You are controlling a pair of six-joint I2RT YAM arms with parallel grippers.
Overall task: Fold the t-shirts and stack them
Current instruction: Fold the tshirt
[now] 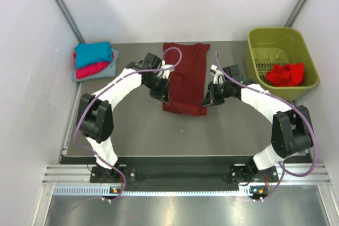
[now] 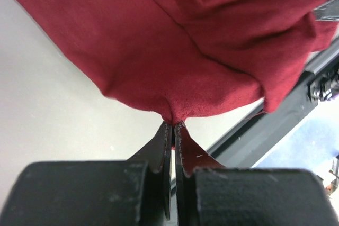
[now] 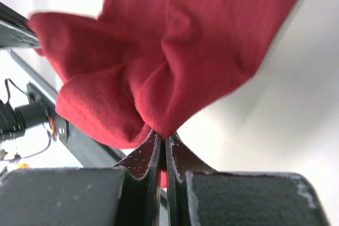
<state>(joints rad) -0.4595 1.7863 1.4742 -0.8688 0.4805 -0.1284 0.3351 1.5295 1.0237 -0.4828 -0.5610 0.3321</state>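
Three folded shirts sit in a stack (image 1: 94,61) far left of the basket (image 1: 259,38). Left claw (image 2: 173,125) and right claw (image 3: 162,136) each pinch the maroon shirt (image 1: 185,72) just left of the basket, mid-fold. The red shirt (image 1: 285,73) lies inside it, unfolded.

The maroon shirt (image 1: 184,78) is plain dark maroon. The teal shirt (image 1: 94,54), pink-red shirt (image 1: 87,71) and pale grey-blue shirt (image 1: 113,61) are each one plain colour. The red shirt (image 1: 285,73) is bright red, the basket (image 1: 275,36) olive-green, the surface (image 1: 137,130) grey. The arms (image 1: 119,86) are white and black.
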